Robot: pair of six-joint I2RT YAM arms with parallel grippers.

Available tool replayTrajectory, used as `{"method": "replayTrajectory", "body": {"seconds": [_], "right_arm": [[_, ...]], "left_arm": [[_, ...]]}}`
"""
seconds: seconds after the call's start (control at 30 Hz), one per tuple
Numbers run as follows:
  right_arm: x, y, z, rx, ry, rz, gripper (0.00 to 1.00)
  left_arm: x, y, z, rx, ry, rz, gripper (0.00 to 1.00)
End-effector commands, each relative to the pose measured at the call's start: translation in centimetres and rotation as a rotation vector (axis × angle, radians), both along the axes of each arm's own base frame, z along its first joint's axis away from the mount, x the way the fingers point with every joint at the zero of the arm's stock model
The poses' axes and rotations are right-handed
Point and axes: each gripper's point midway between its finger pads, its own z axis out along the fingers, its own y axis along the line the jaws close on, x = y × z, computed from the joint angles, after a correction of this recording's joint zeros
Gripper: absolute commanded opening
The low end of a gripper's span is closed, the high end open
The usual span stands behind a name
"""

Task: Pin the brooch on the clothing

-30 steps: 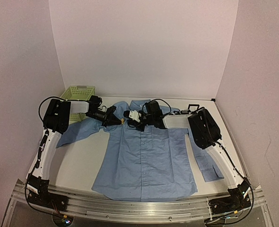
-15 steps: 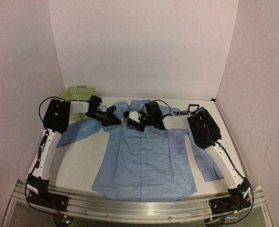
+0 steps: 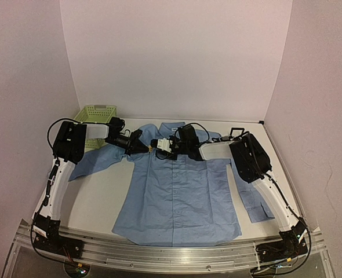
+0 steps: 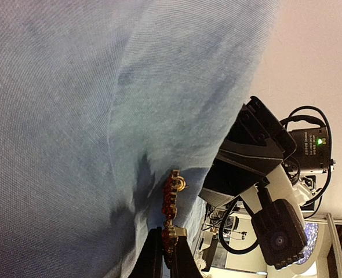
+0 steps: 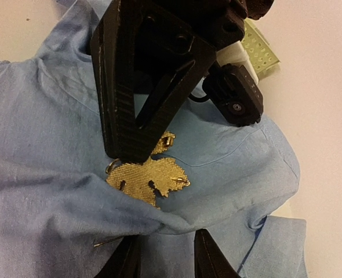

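Your right gripper [image 5: 166, 255] has eased open over the clothing [image 5: 43, 174]; left gripper [image 4: 165, 256] pinches the brooch [image 4: 171, 202], red-beaded, gold-backed, between its jaws

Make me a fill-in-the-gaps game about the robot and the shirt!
The shirt spread on the table is light ____.
The left gripper is shut on the ____.
The mesh basket at the far left is ____.
Missing words: blue, brooch, green.
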Motion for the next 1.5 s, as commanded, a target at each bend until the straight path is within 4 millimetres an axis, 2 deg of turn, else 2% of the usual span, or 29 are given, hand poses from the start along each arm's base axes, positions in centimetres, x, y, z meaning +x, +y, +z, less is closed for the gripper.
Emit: {"method": "replayTrajectory", "body": {"seconds": [0.0, 0.2, 0.43, 0.6, 0.87, 1.23, 1.37, 1.47], "right_arm": [[-1.5, -0.1, -0.3, -0.072, -0.055, 0.057, 0.36], [-1.5, 0.5, 0.6, -0.014, -0.070, 0.076, 0.37], [-2.3, 1.9, 4.8, 0.213, 0.001, 0.097, 0.36], [-1.9, 2.1, 7.0, 0.295, 0.026, 0.073, 0.35], [-1.8, 2.8, 6.9, 0.335, 0.089, 0.092, 0.34], [-0.6, 2.4, 3.6, 0.271, 0.150, 0.002, 0.29], [-0.3, 2.4, 4.5, 0.291, 0.170, -0.015, 0.29], [-0.4, 2.7, 6.5, 0.331, 0.190, -0.003, 0.29]], "left_arm": [[-2.2, 1.3, -7.4, 0.129, 0.174, 0.037, 0.00], [-2.3, 1.4, -7.7, 0.134, 0.184, 0.039, 0.00], [-3.3, 1.7, -8.5, 0.154, 0.236, 0.043, 0.00], [-3.8, 1.8, -9.1, 0.161, 0.285, 0.048, 0.00], [-3.9, 1.2, -8.9, 0.154, 0.283, 0.036, 0.00], [-4.0, 0.9, -8.6, 0.143, 0.280, 0.029, 0.00], [-4.1, 0.9, -8.7, 0.145, 0.283, 0.028, 0.00], [-4.3, 1.0, -8.8, 0.147, 0.284, 0.027, 0.00]]}}
